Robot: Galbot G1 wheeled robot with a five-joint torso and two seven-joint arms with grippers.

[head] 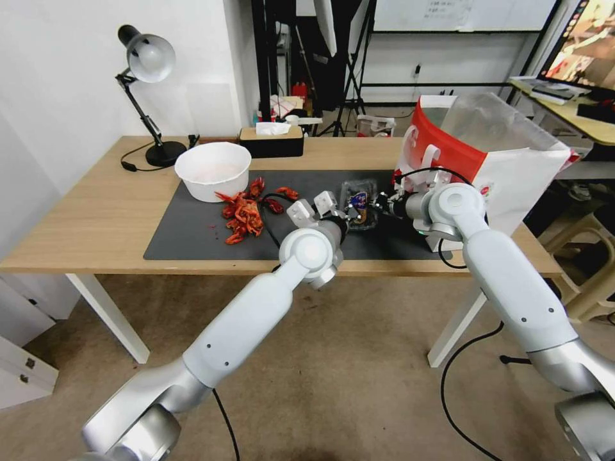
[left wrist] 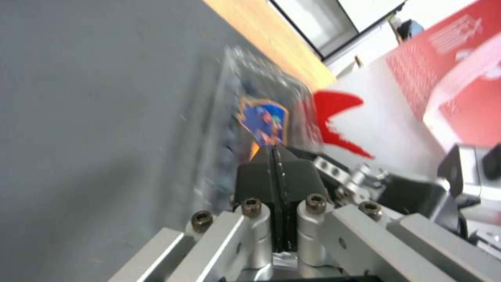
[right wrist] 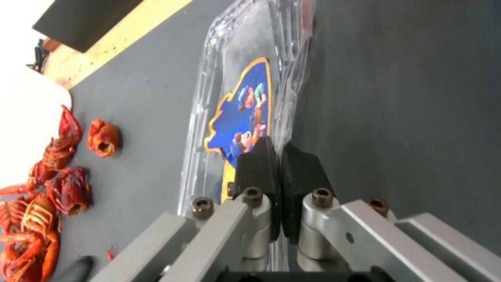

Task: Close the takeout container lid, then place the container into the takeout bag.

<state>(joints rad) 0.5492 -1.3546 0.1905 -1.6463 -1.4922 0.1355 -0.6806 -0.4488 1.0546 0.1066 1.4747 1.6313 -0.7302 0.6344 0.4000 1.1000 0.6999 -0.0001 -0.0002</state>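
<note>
The left gripper (left wrist: 275, 150), shut on nothing, and right gripper (right wrist: 275, 147), clenched on its rim, meet at the small clear plastic blueberry container (head: 357, 202) beside the red-and-white takeout bag (head: 506, 160).

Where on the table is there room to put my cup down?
The bare wood left of the white bowl, in front of the lamp, is free. So is the dark mat's front-left corner, below the crayfish shells. It is crowded mid-mat, where the left tool and right tool meet at the takeout container beside the takeout bag.
</note>
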